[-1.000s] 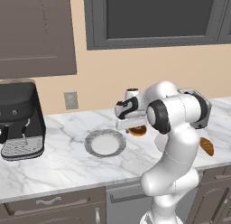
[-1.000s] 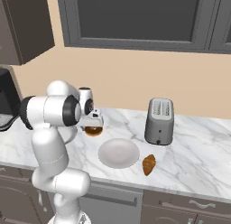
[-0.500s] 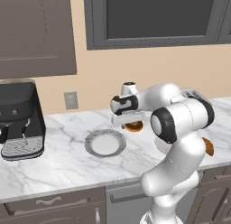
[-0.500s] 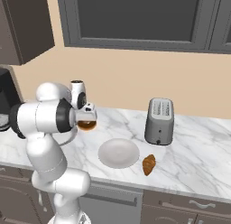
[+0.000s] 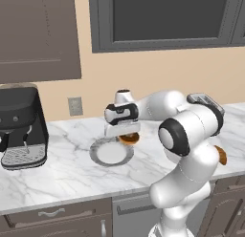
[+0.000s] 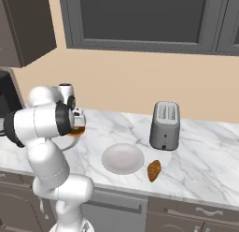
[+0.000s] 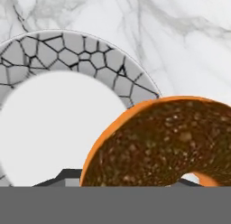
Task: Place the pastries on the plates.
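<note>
Doughnut [image 7: 160,144]: chocolate-glazed ring, pinched in the jaws of the gripper [image 5: 125,132], held clear of the counter at the back right edge of the patterned plate [image 5: 111,152], apparently for setting down there. Croissant [image 6: 154,170]: lying on the marble counter [image 6: 205,165] just beside the plain plate [image 6: 123,158], awaiting its turn. Toaster [image 6: 165,126]: behind both.

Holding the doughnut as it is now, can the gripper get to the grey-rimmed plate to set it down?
Probably yes. The gripper, shut on the doughnut, hangs at the right edge of the grey-rimmed plate. The plate's white centre is bare, and nothing stands between them on the counter.
</note>
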You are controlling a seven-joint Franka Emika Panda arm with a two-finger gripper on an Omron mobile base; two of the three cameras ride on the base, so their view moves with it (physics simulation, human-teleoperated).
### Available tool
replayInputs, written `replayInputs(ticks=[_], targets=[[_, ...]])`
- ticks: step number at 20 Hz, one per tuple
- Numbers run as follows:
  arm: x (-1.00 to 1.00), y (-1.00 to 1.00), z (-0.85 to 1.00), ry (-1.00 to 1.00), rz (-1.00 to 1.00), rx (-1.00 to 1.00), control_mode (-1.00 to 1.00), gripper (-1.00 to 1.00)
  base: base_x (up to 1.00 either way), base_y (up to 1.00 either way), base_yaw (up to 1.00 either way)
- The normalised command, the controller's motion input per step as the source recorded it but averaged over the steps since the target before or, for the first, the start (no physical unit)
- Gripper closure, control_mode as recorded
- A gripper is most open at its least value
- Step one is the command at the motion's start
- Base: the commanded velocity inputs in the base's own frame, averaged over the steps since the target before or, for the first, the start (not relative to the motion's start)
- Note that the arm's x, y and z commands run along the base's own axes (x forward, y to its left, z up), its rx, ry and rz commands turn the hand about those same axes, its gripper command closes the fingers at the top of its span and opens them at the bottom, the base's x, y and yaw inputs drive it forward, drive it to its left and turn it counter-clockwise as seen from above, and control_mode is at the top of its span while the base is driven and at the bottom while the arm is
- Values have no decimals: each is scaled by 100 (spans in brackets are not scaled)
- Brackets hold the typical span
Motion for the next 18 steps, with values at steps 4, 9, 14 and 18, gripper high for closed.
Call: replayInputs(ticks=[4, 9, 14, 18], targets=[[-34, 25, 0, 9, 0, 4, -100, 100, 0, 0, 0], [-31, 20, -3, 0, 0, 2, -100, 100, 0, 0, 0], [-1, 37, -25, 2, 0, 0, -100, 100, 0, 0, 0], [0, 22, -24, 4, 0, 0, -100, 100, 0, 0, 0]])
